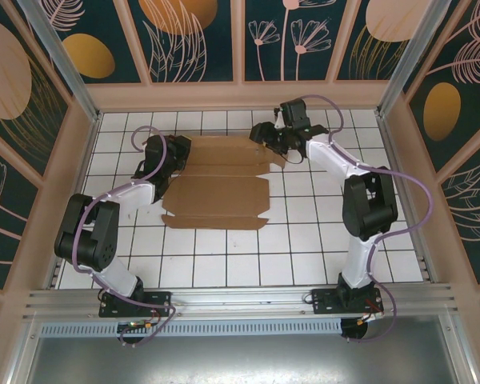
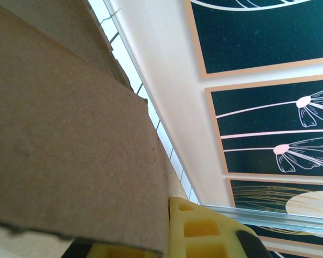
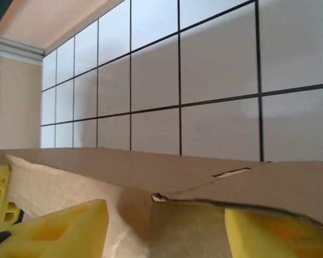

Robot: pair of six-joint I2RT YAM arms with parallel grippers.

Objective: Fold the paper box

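Observation:
The paper box (image 1: pixel 220 188) is a brown cardboard sheet lying mostly flat on the tiled table, with its far flaps partly raised. My left gripper (image 1: pixel 174 156) is at the box's left edge. In the left wrist view a cardboard flap (image 2: pixel 70 134) covers the left side, and the yellow fingers (image 2: pixel 204 231) sit almost together with the flap's edge pinched between them. My right gripper (image 1: pixel 270 142) is at the box's far right corner. Its yellow fingers (image 3: pixel 70 231) stand wide apart, open, under a raised cardboard panel (image 3: pixel 167 172).
White tiled table (image 1: pixel 320 240) with free room in front of and to the right of the box. Low beige walls (image 1: pixel 240 94) ring the table. The far wall lies close behind both grippers. Metal rails (image 1: pixel 240 300) run along the near edge.

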